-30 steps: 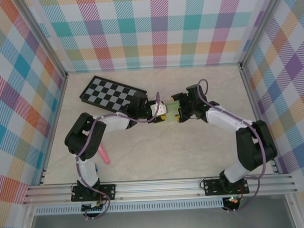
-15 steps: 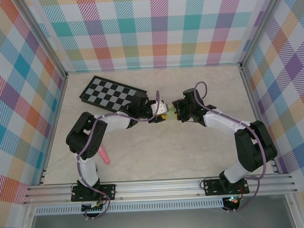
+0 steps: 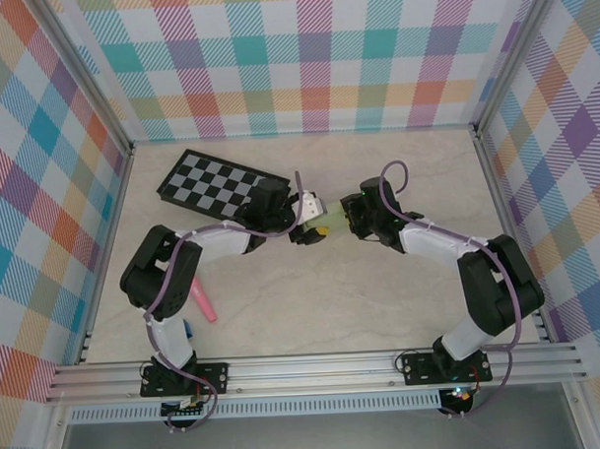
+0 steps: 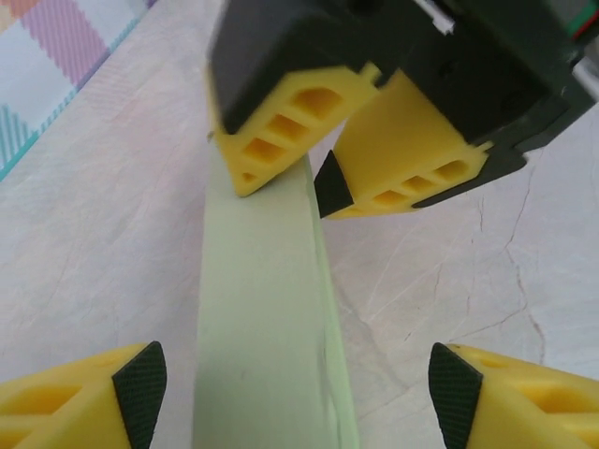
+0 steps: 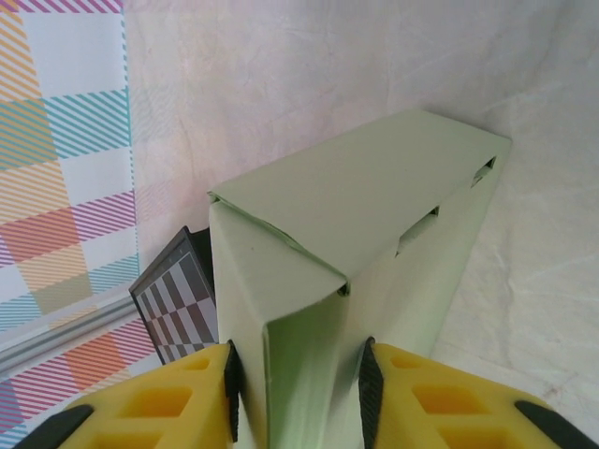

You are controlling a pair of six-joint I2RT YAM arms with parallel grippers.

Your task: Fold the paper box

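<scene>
Wrist views: right gripper (image 5: pixel 299 391) pinches paper box (image 5: pixel 374 196), left gripper (image 4: pixel 298 393) gapes

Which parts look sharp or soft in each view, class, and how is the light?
Top external: even, soft light, faint shadows under the arms, no glare. Left wrist: the paper box is crisp mid-frame, the right fingers above it slightly soft. Right wrist: the box is in focus, its near end shaded, the right fingers at the bottom edge a little blurred.
</scene>
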